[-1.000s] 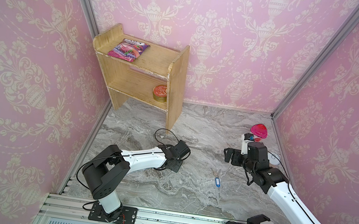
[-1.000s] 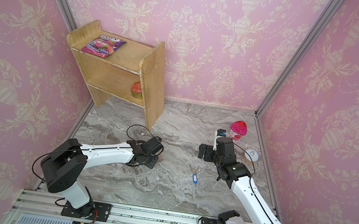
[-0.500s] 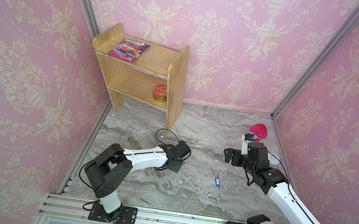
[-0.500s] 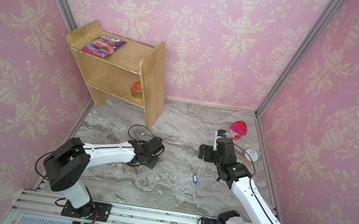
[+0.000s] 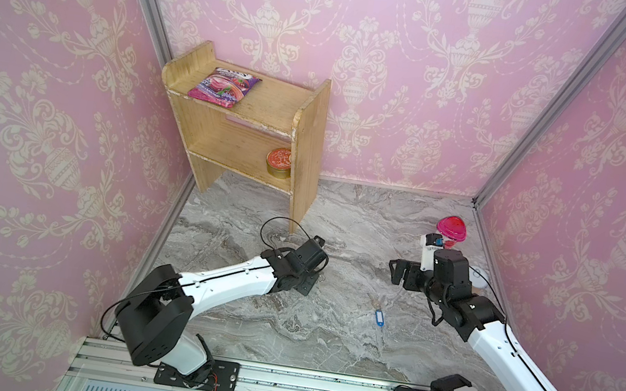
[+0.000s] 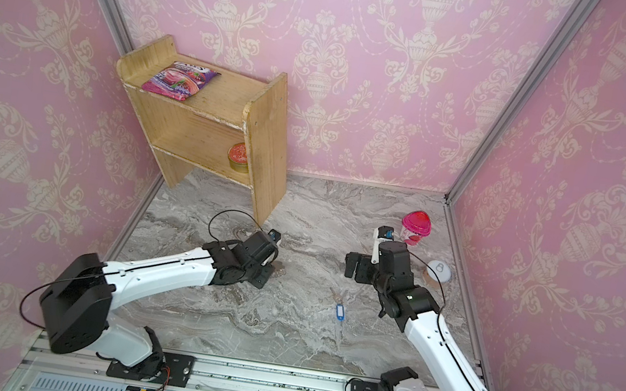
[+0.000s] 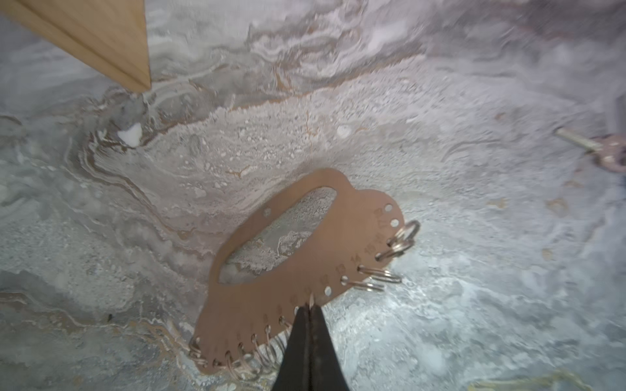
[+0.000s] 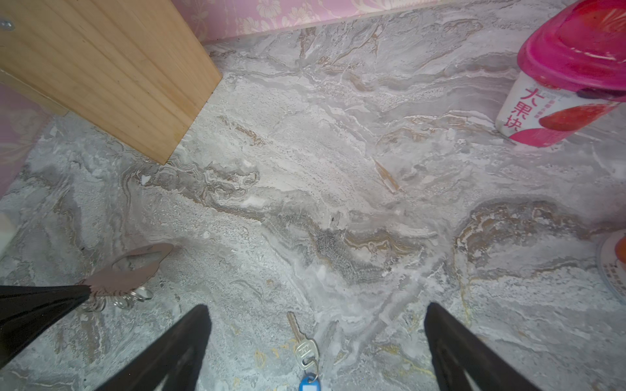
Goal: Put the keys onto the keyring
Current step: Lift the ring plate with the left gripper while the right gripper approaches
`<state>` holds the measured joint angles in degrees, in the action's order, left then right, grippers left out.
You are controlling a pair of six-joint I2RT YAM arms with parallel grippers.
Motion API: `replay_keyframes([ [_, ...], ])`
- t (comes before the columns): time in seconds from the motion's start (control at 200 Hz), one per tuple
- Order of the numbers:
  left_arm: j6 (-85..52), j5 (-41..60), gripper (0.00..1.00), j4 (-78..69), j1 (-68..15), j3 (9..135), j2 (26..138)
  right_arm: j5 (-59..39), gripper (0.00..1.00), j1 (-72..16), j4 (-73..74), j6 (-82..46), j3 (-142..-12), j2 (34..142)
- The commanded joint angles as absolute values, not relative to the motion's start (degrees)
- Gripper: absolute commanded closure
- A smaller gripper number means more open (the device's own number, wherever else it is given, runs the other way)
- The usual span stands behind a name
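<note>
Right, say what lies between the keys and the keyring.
Only bare grey marble tabletop between the silvery blue-tagged keys and the flat brown keyring plate; the right wrist view shows it.

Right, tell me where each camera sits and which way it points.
Top views: high behind the robot, looking down on the marble table; left arm and right arm both show.
Left wrist: on the left arm, looking down past the left gripper, shut on the keyring.
Right wrist: on the right arm, looking down past the open right gripper at the keys.
Shared: both wrist views show keyring and keys.
</note>
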<state>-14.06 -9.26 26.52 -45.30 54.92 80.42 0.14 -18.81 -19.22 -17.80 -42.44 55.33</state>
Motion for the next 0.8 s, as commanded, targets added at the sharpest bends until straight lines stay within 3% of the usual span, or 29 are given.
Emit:
replay_keyframes([
  [0.0,-2.28,-4.12,1.0,25.29,-46.33,54.77,72.46,-7.19,0.0,-20.04,-15.69,-14.82,-43.7,54.05],
  [0.2,10.25,5.56,1.0,26.18,-46.49,55.74,64.27,-16.17,0.0,-23.75,-16.63,-7.93,-49.51,54.32],
  [0.615,19.57,20.81,1.0,17.14,-46.5,54.09,53.34,-34.01,0.05,-28.35,-16.42,2.11,-56.34,55.67],
  [0.791,24.03,27.56,1.0,16.34,-46.5,54.89,52.25,-34.53,0.06,-28.67,-15.8,2.96,-57.77,54.9],
])
